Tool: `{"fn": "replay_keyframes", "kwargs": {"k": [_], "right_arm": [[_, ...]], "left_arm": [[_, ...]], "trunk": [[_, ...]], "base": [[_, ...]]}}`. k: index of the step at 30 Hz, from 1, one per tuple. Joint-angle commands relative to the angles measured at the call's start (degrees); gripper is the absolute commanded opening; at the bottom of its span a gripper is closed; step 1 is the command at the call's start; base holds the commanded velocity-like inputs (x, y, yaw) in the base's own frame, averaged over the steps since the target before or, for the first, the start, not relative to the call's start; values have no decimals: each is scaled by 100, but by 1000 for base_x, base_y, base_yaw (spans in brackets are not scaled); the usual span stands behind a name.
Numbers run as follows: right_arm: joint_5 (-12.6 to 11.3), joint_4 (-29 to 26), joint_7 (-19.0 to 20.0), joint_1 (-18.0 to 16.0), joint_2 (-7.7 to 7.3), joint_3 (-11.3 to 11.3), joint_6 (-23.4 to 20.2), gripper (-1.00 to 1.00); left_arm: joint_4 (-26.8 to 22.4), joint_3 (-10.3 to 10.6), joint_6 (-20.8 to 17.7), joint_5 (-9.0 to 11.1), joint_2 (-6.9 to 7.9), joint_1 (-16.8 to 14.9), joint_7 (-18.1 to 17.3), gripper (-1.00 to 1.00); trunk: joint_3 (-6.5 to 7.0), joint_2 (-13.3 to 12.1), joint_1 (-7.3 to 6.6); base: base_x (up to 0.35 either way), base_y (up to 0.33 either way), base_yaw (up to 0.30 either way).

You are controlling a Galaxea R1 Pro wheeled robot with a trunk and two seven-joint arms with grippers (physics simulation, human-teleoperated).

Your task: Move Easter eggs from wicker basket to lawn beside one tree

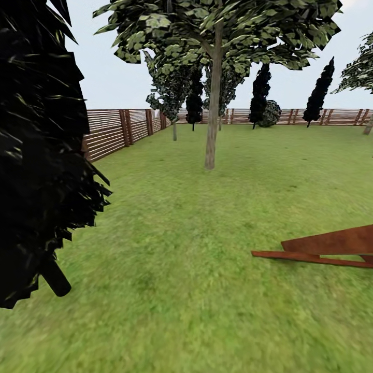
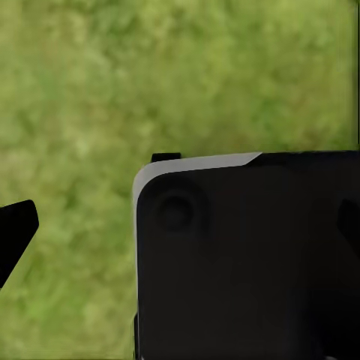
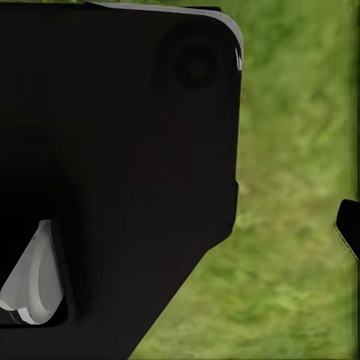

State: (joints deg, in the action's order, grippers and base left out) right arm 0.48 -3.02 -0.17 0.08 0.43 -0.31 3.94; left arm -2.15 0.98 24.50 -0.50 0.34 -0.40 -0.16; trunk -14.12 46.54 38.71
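The lawn [image 1: 207,233] stretches ahead as flat green grass. A tall tree [image 1: 210,145] with a straight grey-brown trunk and a leafy canopy stands on it in the middle distance. The Easter eggs and the wicker basket are out of view. In the left wrist view my left gripper [image 2: 181,229] hangs over grass, one black fingertip [image 2: 16,229] at the picture's edge, nothing between the fingers. My right gripper [image 3: 180,229] also hangs over grass, one fingertip [image 3: 349,229] at the edge, holding nothing. A black part of my own body [image 2: 247,262] hides much of both wrist views.
A dark cypress [image 1: 41,155] stands very close on the left. A flat rust-brown wedge-shaped object [image 1: 331,246] lies on the grass at the right. A brown slatted fence [image 1: 114,132] runs along the left and back, with more trees [image 1: 173,103] and cypresses [image 1: 318,93] near it.
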Motion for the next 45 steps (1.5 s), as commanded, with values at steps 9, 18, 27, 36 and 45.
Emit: {"fn": "replay_keyframes", "kwargs": {"k": [9,18,27,36,45], "right_arm": [[5,-7,-1,1,1,-4,10,100],[5,-6,-1,1,1,-4,11,100],[5,-5,-2,1,1,-4,10,100],[5,-5,-1,1,1,-4,11,100],[5,-6,-1,1,1,-4,10,100]], "left_arm": [[4,8,20,-6,1,-3,-2,100],[4,8,20,-6,1,-3,-2,100],[4,8,20,-5,1,-3,-2,100],[4,8,20,-3,4,-3,-2,100],[4,8,20,-2,6,-3,-2,100]], "trunk": [[-6,4,3],[-6,4,3],[-6,4,3],[-6,4,3],[-6,4,3]], "base": [[227,-151,0],[222,-70,0],[222,-4,0],[222,0,0],[221,0,0]]}}
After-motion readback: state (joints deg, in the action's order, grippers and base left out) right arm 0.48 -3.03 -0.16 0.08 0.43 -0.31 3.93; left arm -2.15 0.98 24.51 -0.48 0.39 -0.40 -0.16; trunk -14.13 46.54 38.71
